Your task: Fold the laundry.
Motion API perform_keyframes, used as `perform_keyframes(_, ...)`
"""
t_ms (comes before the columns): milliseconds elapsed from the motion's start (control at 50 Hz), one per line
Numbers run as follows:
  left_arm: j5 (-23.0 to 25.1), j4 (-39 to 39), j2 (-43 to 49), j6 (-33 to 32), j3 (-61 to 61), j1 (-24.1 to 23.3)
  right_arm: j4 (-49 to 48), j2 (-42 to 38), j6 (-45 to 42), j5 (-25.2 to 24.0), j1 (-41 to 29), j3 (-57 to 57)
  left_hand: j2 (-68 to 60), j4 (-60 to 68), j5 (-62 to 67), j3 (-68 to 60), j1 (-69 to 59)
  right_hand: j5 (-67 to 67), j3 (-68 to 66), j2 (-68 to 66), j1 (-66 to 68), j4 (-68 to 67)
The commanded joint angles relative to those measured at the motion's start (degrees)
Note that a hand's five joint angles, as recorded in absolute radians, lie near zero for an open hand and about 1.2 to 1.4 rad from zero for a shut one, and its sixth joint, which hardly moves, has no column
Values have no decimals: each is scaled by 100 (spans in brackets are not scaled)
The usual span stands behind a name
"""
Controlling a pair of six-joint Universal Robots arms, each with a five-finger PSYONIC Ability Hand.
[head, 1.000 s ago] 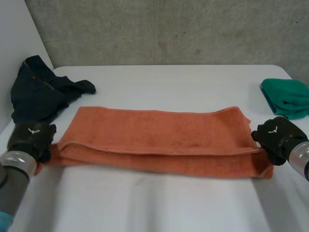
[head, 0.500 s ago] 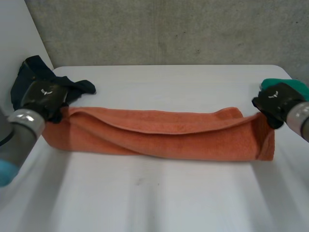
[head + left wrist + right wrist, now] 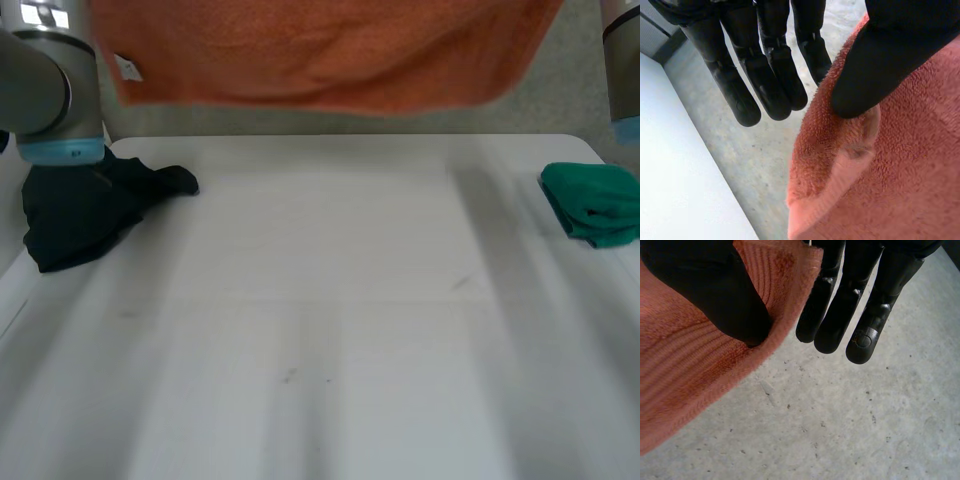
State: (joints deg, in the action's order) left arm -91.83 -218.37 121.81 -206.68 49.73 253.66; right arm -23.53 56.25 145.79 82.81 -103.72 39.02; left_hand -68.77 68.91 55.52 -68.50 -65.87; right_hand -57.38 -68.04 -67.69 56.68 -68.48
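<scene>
An orange towel [image 3: 320,50] hangs stretched wide, high above the white table [image 3: 320,340], between my two raised arms. In the left wrist view my left hand [image 3: 765,75] holds one end of the towel [image 3: 890,175], its thumb [image 3: 880,60] pressing the cloth against the fingers. At the other end my right hand [image 3: 855,305] pinches the towel's edge [image 3: 690,375] between its thumb [image 3: 715,295] and fingers. The left arm [image 3: 45,80] and the right arm [image 3: 622,60] reach up past the towel's two ends.
A dark garment [image 3: 80,205] lies crumpled at the table's far left, under the left arm. A folded green cloth [image 3: 595,200] sits at the far right edge. A grey concrete wall stands behind the table.
Both hands have lifted the towel's ends off the table and risen high. The towel, which lay folded lengthwise on the table, now hangs in the air.
</scene>
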Motion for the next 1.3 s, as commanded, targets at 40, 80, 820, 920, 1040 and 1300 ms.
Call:
perform_keyframes(40,78,189,-158,180,1756,139,129,131,-7,-256,80,1177,-1123,1109,1448,-1150,-1413,-1262,-1196,-1231,2332,-1152)
perform_keyframes(80,78,198,-149,189,2083,166,147,123,-7,-520,89,1625,-1123,1109,1448,-1150,-1413,-1262,-1196,-1231,2332,-1152)
perform_keyframes(820,561,5235,-3120,-1287,6172,896,5606,2690,-2433,-1769,2005,5344,-1123,1109,1448,-1150,-1413,-1262,-1196,-1231,2332,-1152)
perform_keyframes(920,561,4418,-2892,-1235,6049,860,4921,1865,-2117,-1655,1803,5187,-1123,1109,1448,-1150,-1413,-1262,-1196,-1231,2332,-1152)
perform_keyframes(1040,508,2766,-1724,-1191,5469,483,3990,951,-1643,-795,1206,4572,-1123,1109,1448,-1150,-1413,-1262,-1196,-1231,2332,-1152)
perform_keyframes(1300,-203,2008,456,-1199,3431,280,2388,-527,-1088,-389,678,2999,-1123,1109,1448,-1150,-1413,-1262,-1196,-1231,2332,-1152)
